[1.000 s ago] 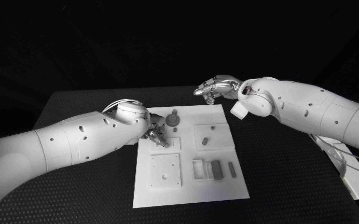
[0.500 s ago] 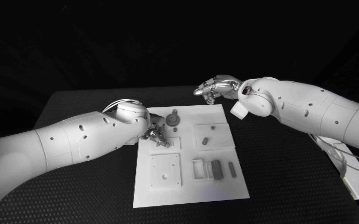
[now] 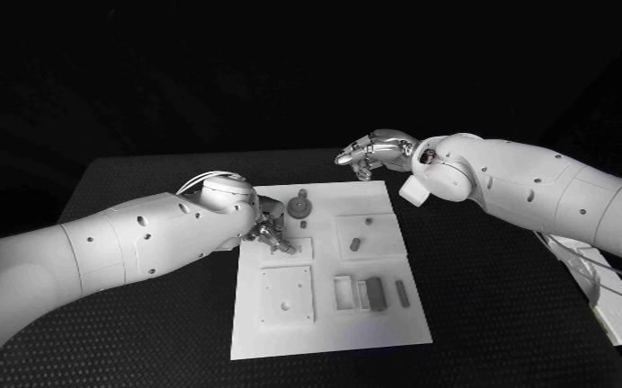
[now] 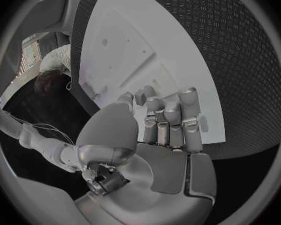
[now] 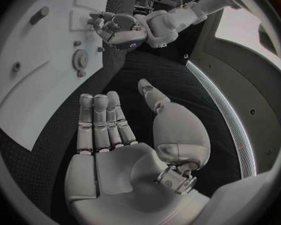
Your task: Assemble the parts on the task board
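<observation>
Evidently the job is partway: a gear (image 3: 299,207) and some pegs stand on the white board (image 3: 324,334), others lie loose. The left hand (image 3: 269,228) pinches a small part at the board's edge; the right hand (image 3: 372,152), fingers apart, holds nothing.

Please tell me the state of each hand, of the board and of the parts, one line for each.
left hand: fingers curled on a small part at the board's left edge.
right hand: open, holds nothing, above the table.
task board: flat on the table.
gear: lies on the board.
</observation>
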